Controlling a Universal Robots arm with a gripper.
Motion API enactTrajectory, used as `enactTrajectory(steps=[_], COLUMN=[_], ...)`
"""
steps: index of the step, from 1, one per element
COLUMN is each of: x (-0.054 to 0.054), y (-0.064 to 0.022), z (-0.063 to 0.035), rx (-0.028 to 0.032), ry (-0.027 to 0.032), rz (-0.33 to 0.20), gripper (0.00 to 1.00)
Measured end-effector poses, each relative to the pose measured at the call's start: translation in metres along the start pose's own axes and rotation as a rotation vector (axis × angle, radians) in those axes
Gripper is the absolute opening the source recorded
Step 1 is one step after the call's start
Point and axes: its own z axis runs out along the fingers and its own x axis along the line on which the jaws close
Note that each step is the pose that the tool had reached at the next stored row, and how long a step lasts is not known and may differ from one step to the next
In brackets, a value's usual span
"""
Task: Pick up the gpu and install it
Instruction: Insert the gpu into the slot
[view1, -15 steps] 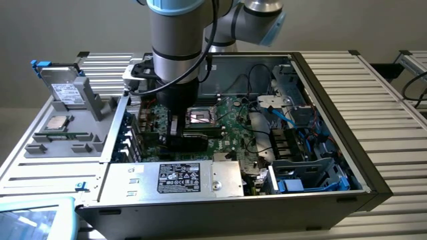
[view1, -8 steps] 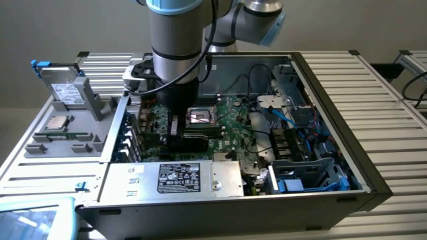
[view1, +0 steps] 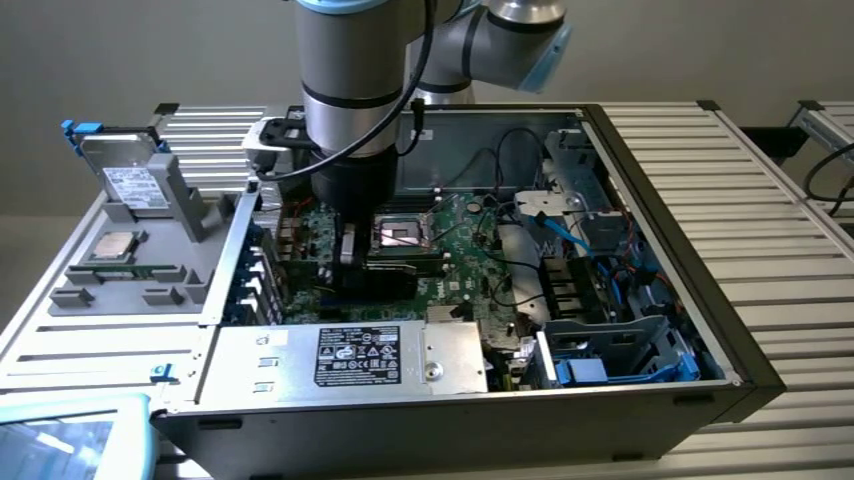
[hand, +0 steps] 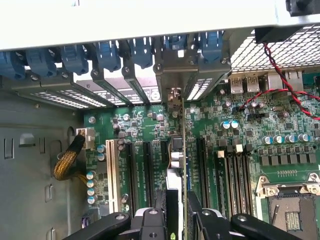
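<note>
Matt grey sheet-metal computer case (view1: 254, 365); glossy green motherboard (hand: 150, 125); blue plastic slot latches (hand: 107, 52); gpu (hand: 183, 165) with shiny metal bracket; ribbed metal worktop (view1: 761, 200).

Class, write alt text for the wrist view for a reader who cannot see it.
The gripper holds the gpu upright, edge-on, among the expansion slots of the green motherboard, its bracket at the row of blue latches.

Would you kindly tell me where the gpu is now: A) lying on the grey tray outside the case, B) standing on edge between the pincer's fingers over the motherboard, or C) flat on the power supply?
B: the gpu stands edge-on in the pincer, above the motherboard.
</note>
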Motion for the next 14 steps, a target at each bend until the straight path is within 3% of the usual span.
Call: enactTrajectory(steps=[14], x=[-0.0001], y=[-0.0021], z=[-0.0015], rx=[0.0049], ry=[-0.0008], rz=[-0.002], gripper=[0.28])
